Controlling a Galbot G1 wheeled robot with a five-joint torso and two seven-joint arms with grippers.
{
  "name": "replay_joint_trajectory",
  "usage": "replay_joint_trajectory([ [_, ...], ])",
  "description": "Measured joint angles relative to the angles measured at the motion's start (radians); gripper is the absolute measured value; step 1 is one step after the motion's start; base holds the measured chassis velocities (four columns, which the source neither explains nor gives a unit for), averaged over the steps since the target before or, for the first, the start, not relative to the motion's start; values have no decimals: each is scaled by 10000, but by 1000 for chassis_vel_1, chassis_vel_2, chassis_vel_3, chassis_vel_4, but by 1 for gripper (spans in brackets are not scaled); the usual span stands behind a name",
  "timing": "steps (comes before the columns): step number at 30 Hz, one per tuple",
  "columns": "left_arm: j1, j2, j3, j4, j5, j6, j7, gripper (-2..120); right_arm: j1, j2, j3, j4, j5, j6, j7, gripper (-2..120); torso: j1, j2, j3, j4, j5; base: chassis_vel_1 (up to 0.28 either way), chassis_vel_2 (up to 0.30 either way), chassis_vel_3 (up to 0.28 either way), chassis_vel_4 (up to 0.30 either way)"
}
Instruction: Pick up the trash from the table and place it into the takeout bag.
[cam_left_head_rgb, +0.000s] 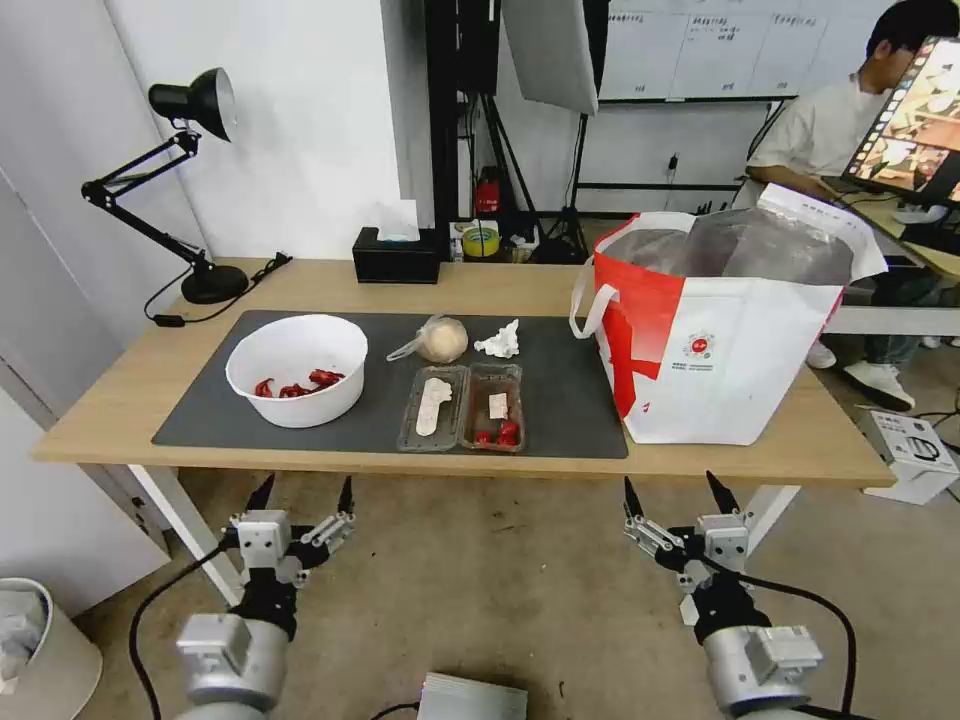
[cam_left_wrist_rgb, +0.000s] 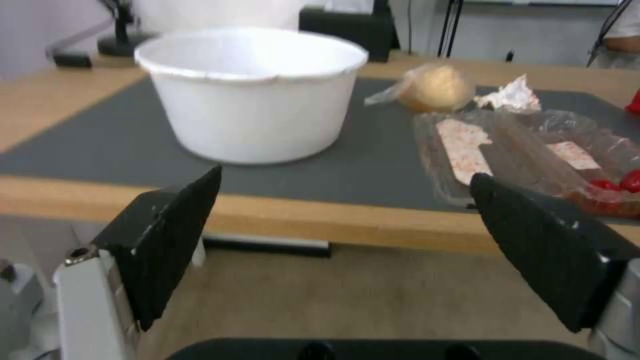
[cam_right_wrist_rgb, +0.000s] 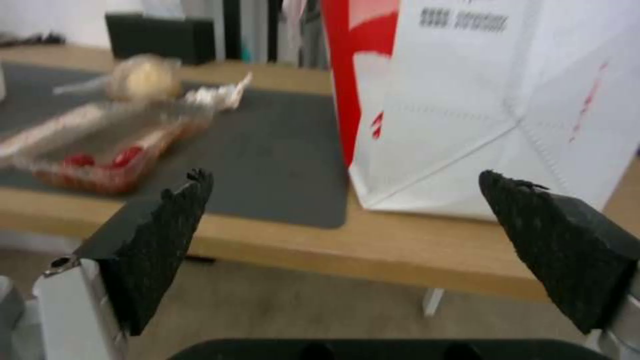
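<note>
Behind bowl (cam_left_head_rgb: 297, 380), tissue box (cam_left_head_rgb: 396, 255) and lamp (cam_left_head_rgb: 180, 180) stand.

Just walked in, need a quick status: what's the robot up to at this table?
Nothing is held yet. The left hand and right hand are both open, below the near edge of the table. On the grey mat lie the white bowl with red scraps, the clear clamshell tray, the plastic-wrapped tan ball and the crumpled tissue. The takeout bag stands open at the table's right end.
</note>
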Motion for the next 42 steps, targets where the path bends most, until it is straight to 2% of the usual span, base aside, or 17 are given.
replay_joint_trajectory([
  [1, -27, 21, -33, -30, -104, 129, -21, 100, 41, -74, 28, 13, 67, -129, -21, 100, 0, 0, 0, 0, 0, 0, 0, 0, 0],
  [3, -209, 186, -268, -224, -839, 1028, -168, 100, 287, -603, 211, 102, 543, -1030, -191, 100, 0, 1, 0, -1, 0, 0, 0, 0, 0],
  [5, -244, 213, -309, -262, -964, 1184, -197, 100, 347, -713, 254, 123, 644, -1224, -227, 100, 0, 1, 0, 0, 0, 0, 0, 0, 0],
  [7, -446, 378, -550, -467, -1718, 2097, -342, 100, 597, -1236, 443, 214, 1118, -2120, -399, 100, 0, 0, 1, 0, 1, 0, 0, 0, 0],
  [9, -485, 412, -602, -510, -1870, 2289, -377, 100, 650, -1346, 483, 235, 1217, -2313, -431, 100, 0, 0, 0, -1, 0, 0, 0, 0, 0],
  [11, -672, 572, -838, -702, -2592, 3168, -528, 100, 904, -1870, 666, 328, 1690, -3206, -598, 100, 0, 0, 0, 0, 1, 0, 0, 0, 0],
  [13, -698, 593, -870, -731, -2698, 3296, -549, 100, 943, -1943, 694, 339, 1754, -3334, -622, 100, 0, 0, 0, 0, 0, 0, 0, 0, 0],
  [14, -773, 654, -982, -819, -3188, 3619, -585, 100, 1205, -2326, 763, 365, 2206, -3925, -791, 100, 0, 0, 0, -4, 0, 0, 0, 0, 0],
  [17, -780, 655, -992, -832, -3422, 3648, -564, 100, 1411, -2492, 756, 359, 2457, -4112, -891, 100, 0, 0, 0, 4, 0, 0, 0, 0, 0],
  [29, -833, 661, -875, -819, -3918, 3631, -641, 100, 1572, -2454, 506, 285, 2612, -4066, -1121, 100, 0, 0, 1, 0, 0, 0, 0, 0, 0],
  [31, -950, 702, -816, -740, -4525, 3656, -780, 100, 1597, -2452, 494, 262, 2599, -4036, -1122, 100, 0, 0, 0, -1, -1, 0, 0, 0, 0],
  [33, -984, 708, -799, -717, -4683, 3658, -820, 100, 1600, -2453, 493, 254, 2598, -4031, -1122, 100, 0, 0, 0, -1, -1, 0, 0, 0, 0],
  [36, -1242, 727, -651, -623, -6178, 3766, -1414, 100, 1619, -2456, 487, 225, 2586, -3997, -1121, 100, 0, 0, 0, 0, 0, 0, 0, 0, 0],
  [41, -1494, 780, -488, -467, -7172, 3789, -1766, 100, 1637, -2455, 457, 205, 2578, -3980, -1120, 100, 0, 0, 0, -1, -1, 0, 0, 0, 0],
  [42, -1621, 824, -418, -400, -7716, 3790, -1916, 100, 1646, -2456, 449, 200, 2574, -3975, -1119, 100, 0, 0, 0, 0, 0, 0, 0, 0, 0],
])
